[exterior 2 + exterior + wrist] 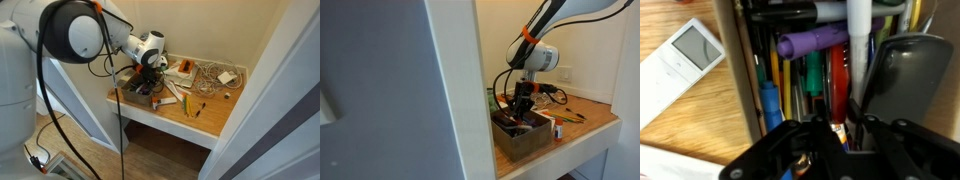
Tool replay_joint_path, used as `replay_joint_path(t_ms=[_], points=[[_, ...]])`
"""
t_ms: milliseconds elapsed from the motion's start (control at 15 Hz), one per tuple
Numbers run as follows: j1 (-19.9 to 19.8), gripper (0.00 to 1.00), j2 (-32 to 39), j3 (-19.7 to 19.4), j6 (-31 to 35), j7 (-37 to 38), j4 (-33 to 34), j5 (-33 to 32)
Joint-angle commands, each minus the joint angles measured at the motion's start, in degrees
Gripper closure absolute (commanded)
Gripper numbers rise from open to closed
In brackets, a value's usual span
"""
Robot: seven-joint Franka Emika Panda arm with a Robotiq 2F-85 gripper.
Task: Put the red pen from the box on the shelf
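The dark brown box (525,140) stands on the light wooden shelf (592,125) and is full of pens; it also shows in an exterior view (134,90). In the wrist view the red pen (837,80) lies among them, beside a green pen (812,75) and under a purple marker (815,42). My gripper (840,125) reaches down into the box (740,90), its fingers closed tight against both sides of the red pen. The gripper shows in both exterior views (525,100) (150,80), lowered into the box. The pen still lies level in the box.
A white handheld device (688,55) lies on the shelf (690,110) next to the box. A grey flat object (902,80) sits in the box's far side. Cables, a white cord (210,72) and loose pens (190,105) lie on the shelf (165,115). White walls (460,90) close it in.
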Motion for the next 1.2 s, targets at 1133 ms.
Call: replay_joint_path(t_ms=[1133], points=[[-5.58,0.94,-2.64,-12.89,-11.17,16.74,6.17,-10.86]])
